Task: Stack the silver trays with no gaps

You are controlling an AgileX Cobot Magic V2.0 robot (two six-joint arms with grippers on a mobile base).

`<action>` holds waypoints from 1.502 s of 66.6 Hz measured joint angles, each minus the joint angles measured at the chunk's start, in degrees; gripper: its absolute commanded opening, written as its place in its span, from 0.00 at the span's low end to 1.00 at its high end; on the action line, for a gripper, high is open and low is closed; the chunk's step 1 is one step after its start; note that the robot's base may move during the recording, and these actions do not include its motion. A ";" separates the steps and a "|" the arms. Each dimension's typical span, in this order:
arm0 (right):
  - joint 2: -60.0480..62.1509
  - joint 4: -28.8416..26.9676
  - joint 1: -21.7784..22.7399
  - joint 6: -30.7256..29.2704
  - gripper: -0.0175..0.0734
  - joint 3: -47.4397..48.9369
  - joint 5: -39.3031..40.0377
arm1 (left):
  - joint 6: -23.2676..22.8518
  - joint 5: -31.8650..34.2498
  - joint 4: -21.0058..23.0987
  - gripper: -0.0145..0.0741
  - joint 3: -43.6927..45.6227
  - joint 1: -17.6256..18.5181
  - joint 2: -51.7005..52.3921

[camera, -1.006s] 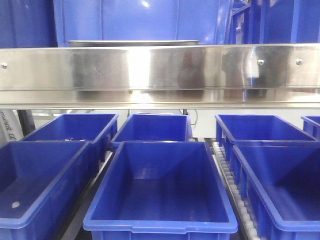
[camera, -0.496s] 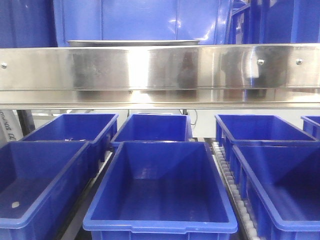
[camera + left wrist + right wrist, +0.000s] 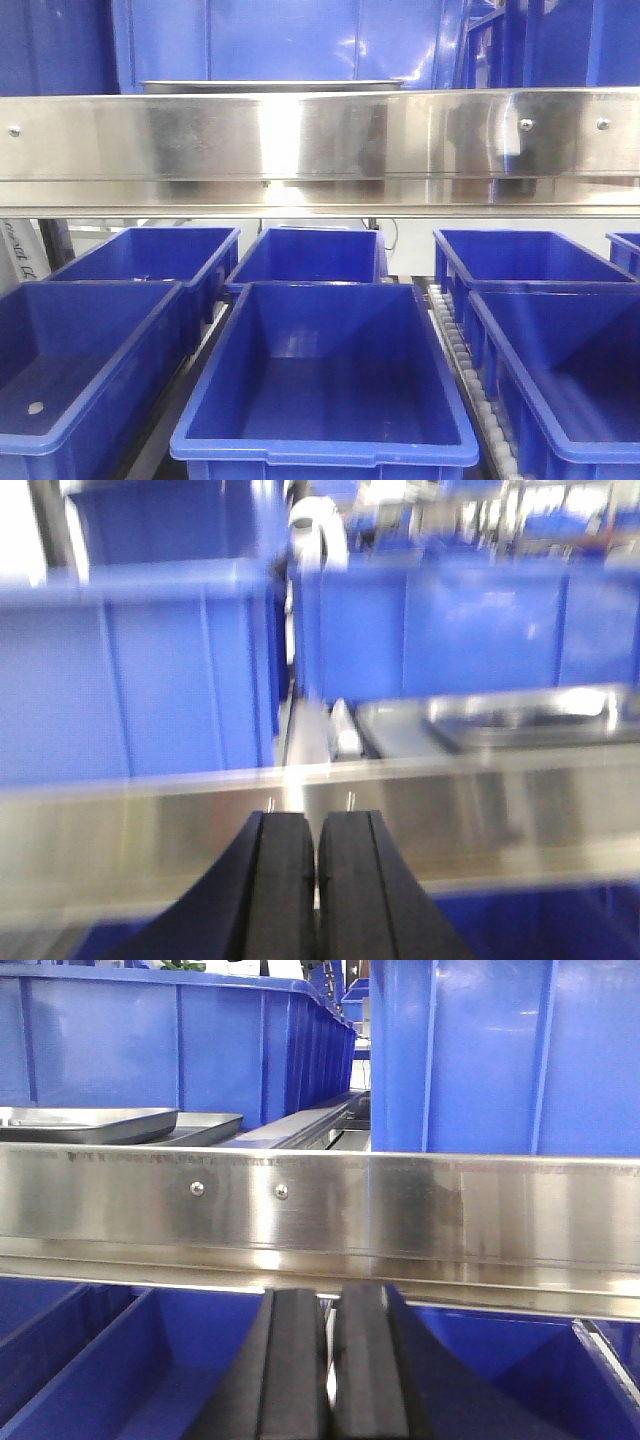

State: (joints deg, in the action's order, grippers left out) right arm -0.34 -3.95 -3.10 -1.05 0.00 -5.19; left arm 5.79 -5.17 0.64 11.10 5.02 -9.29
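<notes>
Left gripper (image 3: 316, 880) at 6 o'clock, level, aimed at the rail (image 3: 480, 810); pads pressed together, empty. Right gripper (image 3: 330, 1360) likewise low and level below the rail (image 3: 400, 1210), fingers nearly touching, holding nothing. Trays (image 3: 95, 1123) sit on the shelf behind the rail, at 10 o'clock in the right wrist view; two rims visible, lower parts hidden. Left wrist view blurred. Front view shows only a tray edge (image 3: 270, 86) above the rail, bins (image 3: 325, 370) below.

front view, wrist views, shared rail (image 3: 320, 135)
</notes>
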 measured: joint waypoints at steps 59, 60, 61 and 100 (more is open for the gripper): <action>0.13 0.00 0.00 0.00 0.17 -0.04 0.00 | -7.63 -0.48 -2.27 0.18 -11.17 -0.76 9.02; 0.13 0.00 0.00 0.00 0.17 -0.04 0.00 | -7.49 -0.48 -2.27 0.18 -11.17 -0.76 9.02; 0.13 0.00 0.00 0.00 0.17 -0.04 0.00 | -7.48 -0.48 -2.27 0.18 -11.17 -0.76 9.02; 0.13 0.00 0.00 0.00 0.17 -0.04 0.00 | -6.40 -0.48 -2.27 0.18 -11.17 -0.76 9.02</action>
State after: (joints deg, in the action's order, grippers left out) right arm -0.21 -3.95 -3.10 -1.05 -0.04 -5.19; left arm -0.61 -5.64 -1.63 -0.07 4.25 -0.27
